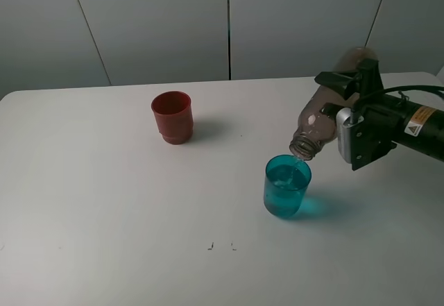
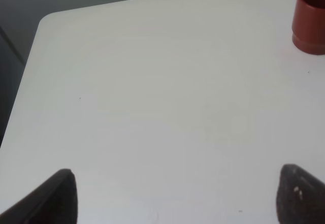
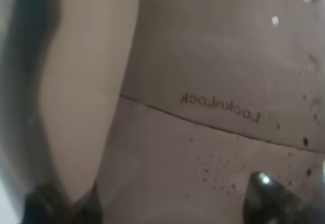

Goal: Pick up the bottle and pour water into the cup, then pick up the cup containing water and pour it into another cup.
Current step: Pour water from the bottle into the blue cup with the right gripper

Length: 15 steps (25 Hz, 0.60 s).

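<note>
**Bottle tipped over the teal cup**

The right jaws are clamped on the bottle (image 1: 326, 108), which hangs above the table (image 1: 104, 202), tilted neck-down. Its mouth is just over the rim of the teal cup (image 1: 286, 186), and a thin trickle of water runs from the mouth into the cup. The teal cup stands upright on the right half of the table. The red cup (image 1: 172, 116) stands upright well apart from it, further back and to the left. In the right wrist view the bottle (image 3: 203, 82) fills the frame (raised lettering reads LocknLock). The left jaws stand wide, holding nothing, above the table, with the red cup (image 2: 311, 23) at the edge of that view
</note>
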Each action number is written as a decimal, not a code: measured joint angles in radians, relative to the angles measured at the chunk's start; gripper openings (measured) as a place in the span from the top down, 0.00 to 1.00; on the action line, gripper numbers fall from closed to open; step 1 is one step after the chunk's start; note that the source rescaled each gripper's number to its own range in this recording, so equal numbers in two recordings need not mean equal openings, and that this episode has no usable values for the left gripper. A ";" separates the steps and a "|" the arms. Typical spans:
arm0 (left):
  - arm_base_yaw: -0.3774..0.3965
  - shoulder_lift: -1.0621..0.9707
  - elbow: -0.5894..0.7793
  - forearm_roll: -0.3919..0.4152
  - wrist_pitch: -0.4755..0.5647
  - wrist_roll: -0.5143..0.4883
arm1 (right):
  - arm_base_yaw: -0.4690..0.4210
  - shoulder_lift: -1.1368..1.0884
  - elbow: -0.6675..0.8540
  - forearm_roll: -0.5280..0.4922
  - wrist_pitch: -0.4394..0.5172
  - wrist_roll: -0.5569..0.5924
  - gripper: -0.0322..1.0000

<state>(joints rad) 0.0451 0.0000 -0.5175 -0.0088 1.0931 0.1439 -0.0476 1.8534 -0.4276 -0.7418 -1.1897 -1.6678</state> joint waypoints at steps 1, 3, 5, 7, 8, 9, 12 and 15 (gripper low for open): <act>0.000 0.000 0.000 0.000 0.000 0.000 | 0.000 0.000 0.000 -0.008 0.000 0.000 0.93; 0.000 0.000 0.000 0.000 0.000 0.000 | 0.000 0.000 0.000 -0.011 0.000 0.004 0.93; 0.000 0.000 0.000 0.000 0.000 0.000 | 0.000 0.000 0.000 -0.013 0.000 0.011 0.93; 0.000 0.000 0.000 0.000 0.000 0.000 | 0.000 0.000 0.000 -0.013 0.000 0.024 0.93; 0.000 0.000 0.000 0.000 0.000 0.000 | 0.000 0.000 0.000 -0.015 0.000 0.034 0.93; 0.000 0.000 0.000 0.000 0.000 0.000 | 0.000 0.000 0.000 -0.017 0.000 0.049 0.93; 0.000 0.000 0.000 0.000 0.000 0.000 | 0.000 0.000 0.000 -0.019 0.000 0.119 0.93; 0.000 0.000 0.000 0.000 0.000 0.000 | 0.000 0.000 0.000 -0.028 0.000 0.221 0.93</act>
<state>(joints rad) 0.0451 0.0000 -0.5175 -0.0088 1.0931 0.1439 -0.0476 1.8534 -0.4276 -0.7701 -1.1897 -1.4473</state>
